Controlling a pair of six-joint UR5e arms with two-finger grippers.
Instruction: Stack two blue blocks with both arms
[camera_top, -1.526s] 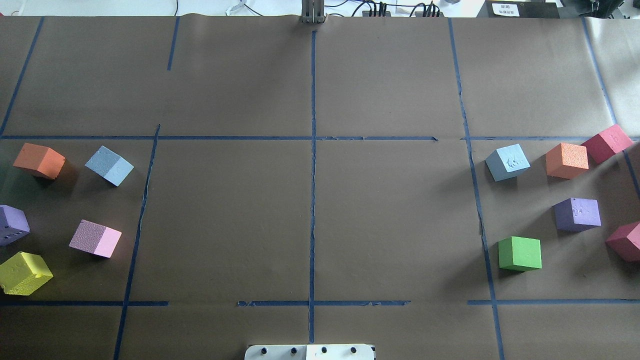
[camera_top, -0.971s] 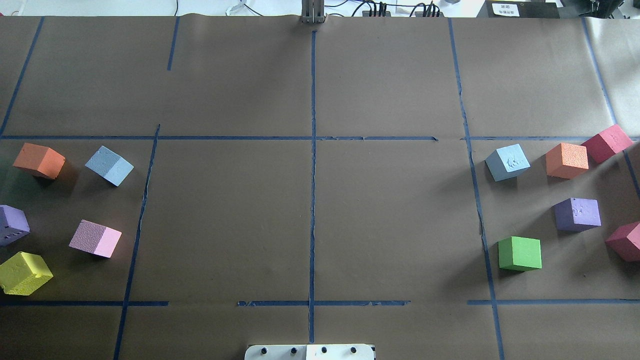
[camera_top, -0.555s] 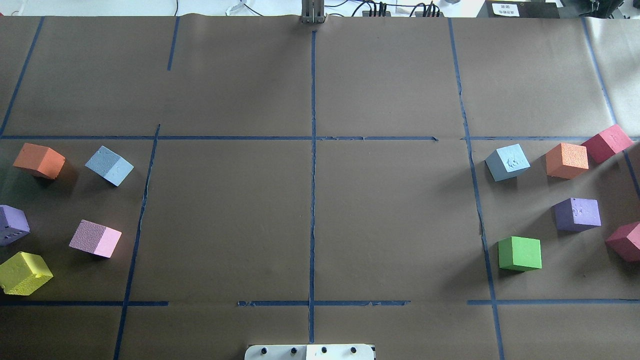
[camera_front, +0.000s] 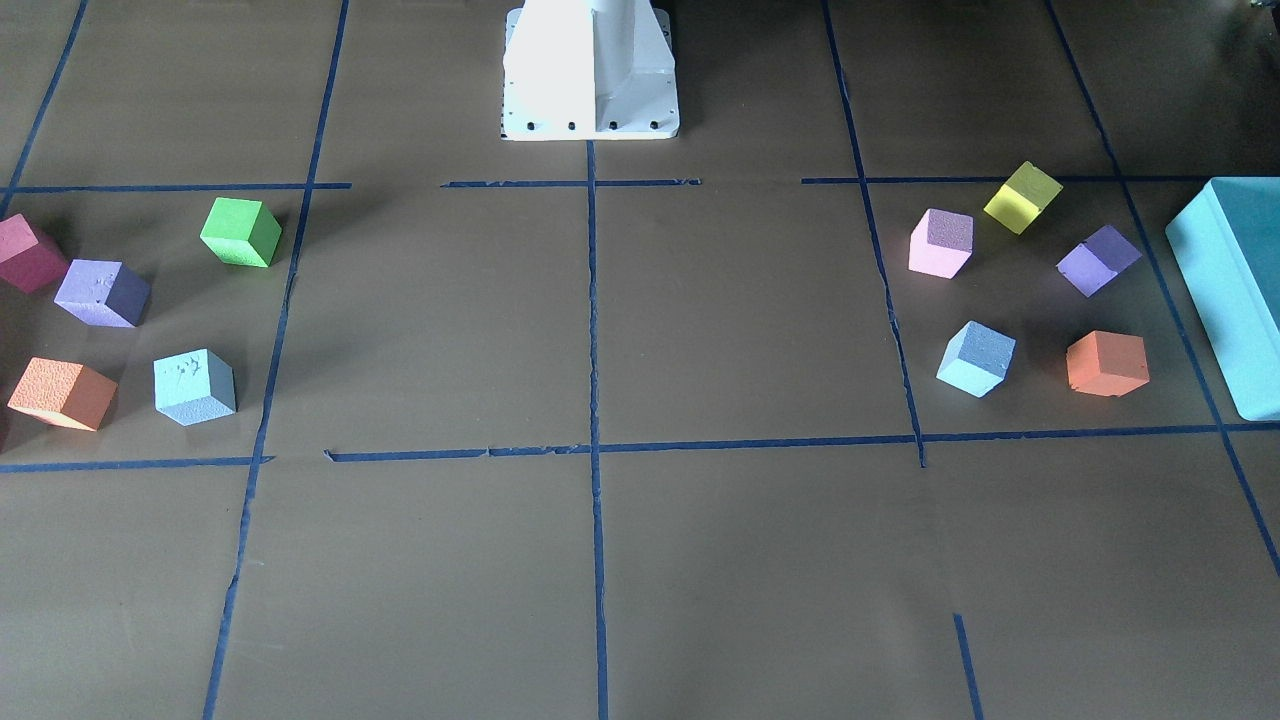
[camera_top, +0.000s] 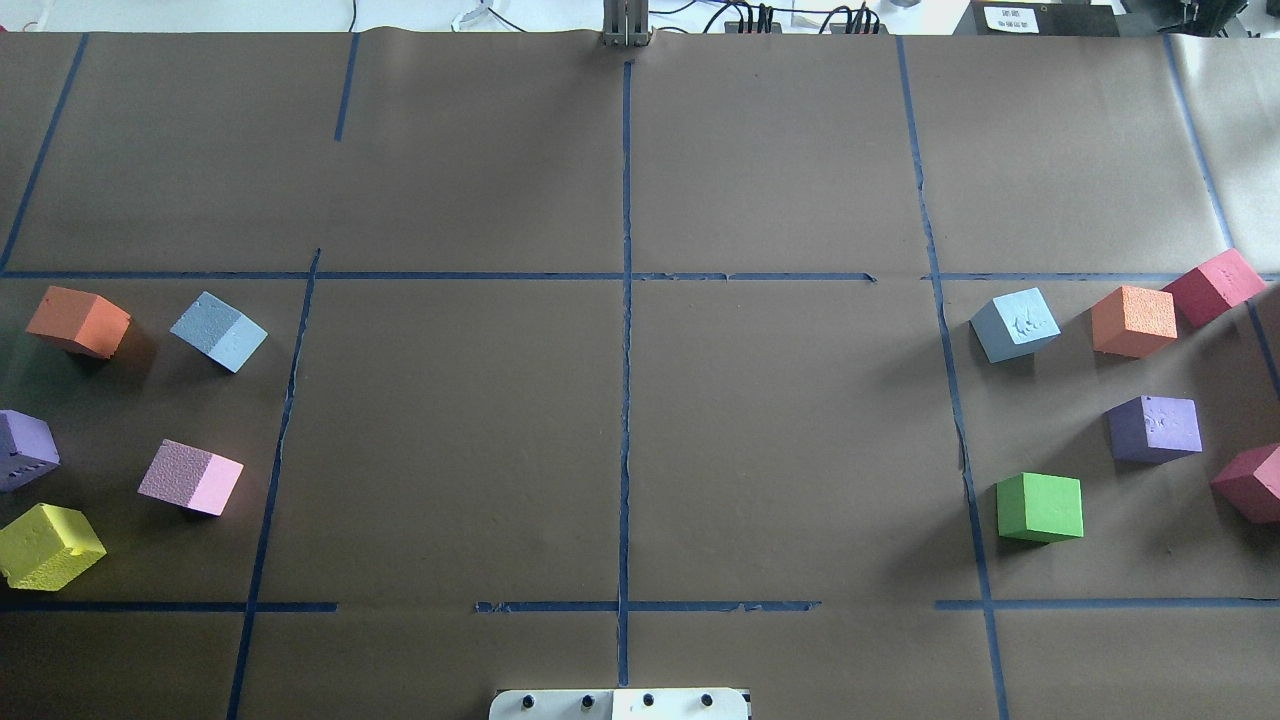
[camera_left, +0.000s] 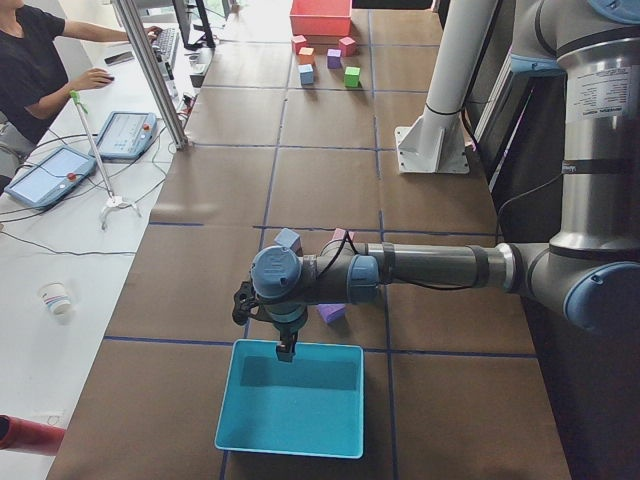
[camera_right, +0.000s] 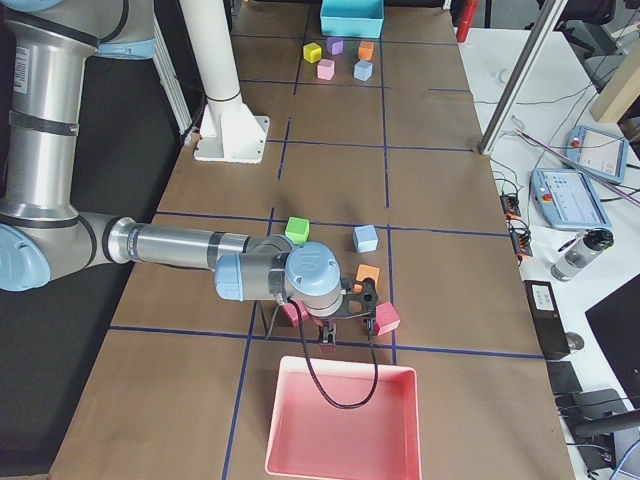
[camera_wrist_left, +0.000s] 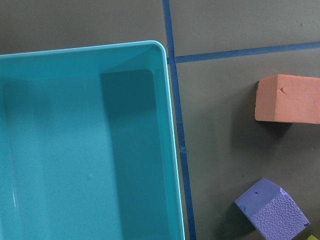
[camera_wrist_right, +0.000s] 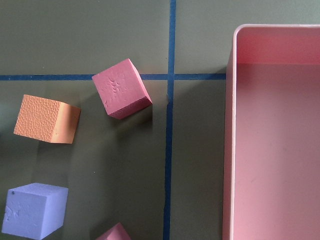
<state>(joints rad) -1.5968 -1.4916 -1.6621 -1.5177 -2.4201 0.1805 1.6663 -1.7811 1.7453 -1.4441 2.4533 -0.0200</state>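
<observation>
One blue block (camera_top: 219, 331) lies on the brown table in the left group of cubes; it also shows in the front view (camera_front: 976, 358). The other blue block (camera_top: 1015, 324) lies in the right group, also in the front view (camera_front: 194, 386). They are far apart. Neither arm shows in the overhead or front views. In the exterior left view my left gripper (camera_left: 287, 350) hangs over the far rim of a teal box (camera_left: 290, 410). In the exterior right view my right gripper (camera_right: 328, 340) hangs by a pink tray (camera_right: 340, 420). I cannot tell whether either is open or shut.
Orange (camera_top: 77, 321), purple (camera_top: 24, 449), pink (camera_top: 190, 477) and yellow (camera_top: 48, 545) cubes lie at the left. Orange (camera_top: 1133, 320), red (camera_top: 1213, 285), purple (camera_top: 1155, 428) and green (camera_top: 1040, 507) cubes lie at the right. The white pedestal (camera_front: 590, 70) stands at the robot's edge.
</observation>
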